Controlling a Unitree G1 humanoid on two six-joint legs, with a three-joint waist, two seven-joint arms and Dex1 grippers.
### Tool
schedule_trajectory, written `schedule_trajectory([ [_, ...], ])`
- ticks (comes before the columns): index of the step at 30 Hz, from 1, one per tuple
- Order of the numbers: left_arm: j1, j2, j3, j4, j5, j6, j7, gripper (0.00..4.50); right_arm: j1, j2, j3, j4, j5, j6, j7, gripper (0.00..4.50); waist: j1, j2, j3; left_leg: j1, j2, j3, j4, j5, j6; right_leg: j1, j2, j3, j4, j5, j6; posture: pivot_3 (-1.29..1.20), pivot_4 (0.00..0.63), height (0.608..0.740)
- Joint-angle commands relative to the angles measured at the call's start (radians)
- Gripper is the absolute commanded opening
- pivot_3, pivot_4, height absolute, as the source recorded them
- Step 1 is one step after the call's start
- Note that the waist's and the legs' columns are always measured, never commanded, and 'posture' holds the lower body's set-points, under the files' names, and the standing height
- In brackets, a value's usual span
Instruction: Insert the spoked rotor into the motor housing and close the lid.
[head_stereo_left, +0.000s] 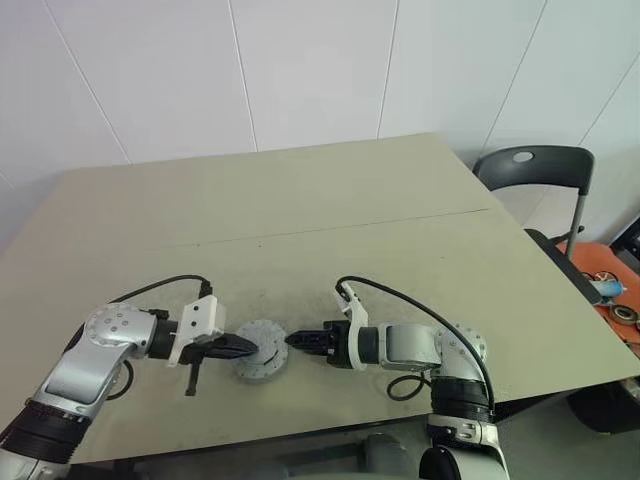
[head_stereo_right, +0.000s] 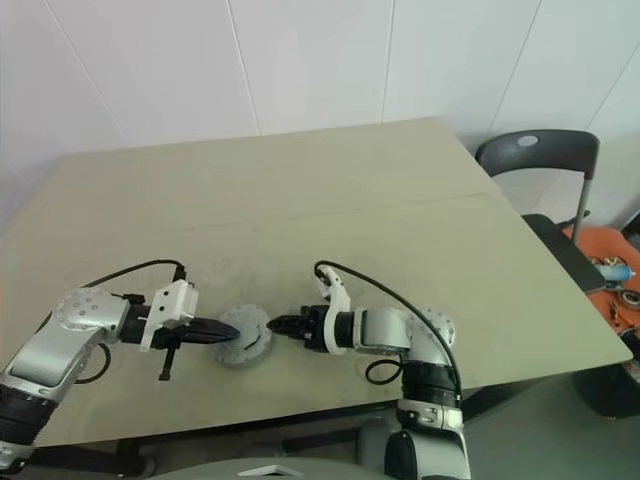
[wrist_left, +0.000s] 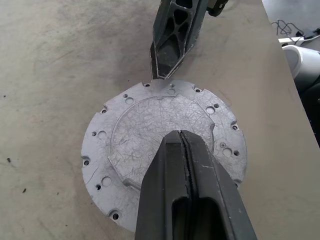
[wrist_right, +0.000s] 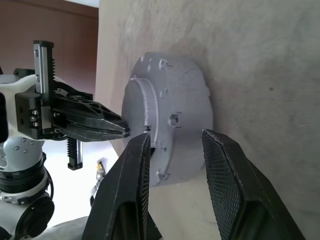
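A: Lid (head_stereo_left: 262, 350), whereabouts?

B: Flat on top of the motor housing, close to the front edge and roughly midway along it, between the two hands. Grey metal, notched rim dotted with small holes, raised round centre facing up, scratched all over.

A: Left hand (head_stereo_left: 252, 347)?

B: Fingers pressed tight together, nothing between them. Reaching in from the left-edge side, tilted slightly down, tip over the lid's raised centre. Touching or just above: cannot tell.

A: Right hand (head_stereo_left: 291, 340)?

B: Fingers spread, nothing pinched. Reaching in from the right-edge side, pointing back toward the left hand, tips right at the lid's rim on the side opposite it. Seen from the right wrist, rim lined up with the gap between the two fingers. Contact with the rim: impossible to judge.

A: Any writing, brand or label?

B: Too small to read, if any, on the lid or on either hand.

A: Anything else around?

B: Black cable looping off each wrist. Faint seam across the surface from left edge to right edge, beyond the lid. Black folding chair (head_stereo_left: 535, 165) off the far right corner. Orange item (head_stereo_left: 600, 270) with round metal parts, down on the floor past the right edge.
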Motion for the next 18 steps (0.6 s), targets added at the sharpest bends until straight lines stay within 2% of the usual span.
schedule_trajectory([
  [1, 0.010, 0.014, -0.023, 0.034, 0.044, -0.007, 0.000, 0.00, -0.013, -0.002, 0.010, -0.022, 0.047, 0.005, 0.003, 1.66, 0.000, 0.000, 0.000, 0.001, 0.000, 0.000, 0.000, 0.000, 0.000, 0.001, 0.000, 0.000, 0.000, 0.000, 0.000, 0.00, 0.000, 0.740],
  [7, -0.006, 0.038, -0.011, 0.021, 0.035, 0.010, -0.011, 0.00, -0.010, -0.036, 0.054, -0.003, 0.041, 0.005, -0.006, 1.66, -0.002, 0.000, 0.000, 0.010, 0.000, 0.000, -0.001, 0.000, 0.000, 0.008, 0.000, 0.000, 0.000, 0.000, 0.000, 0.00, 0.000, 0.740],
  [18, -0.030, 0.051, -0.005, -0.008, 0.022, 0.049, -0.009, 0.00, -0.032, -0.019, 0.058, 0.042, -0.004, 0.005, -0.014, 1.66, -0.001, 0.000, 0.000, 0.010, 0.001, 0.000, -0.001, 0.000, 0.000, 0.009, 0.001, 0.000, 0.000, 0.000, 0.000, 0.00, 0.000, 0.740],
])
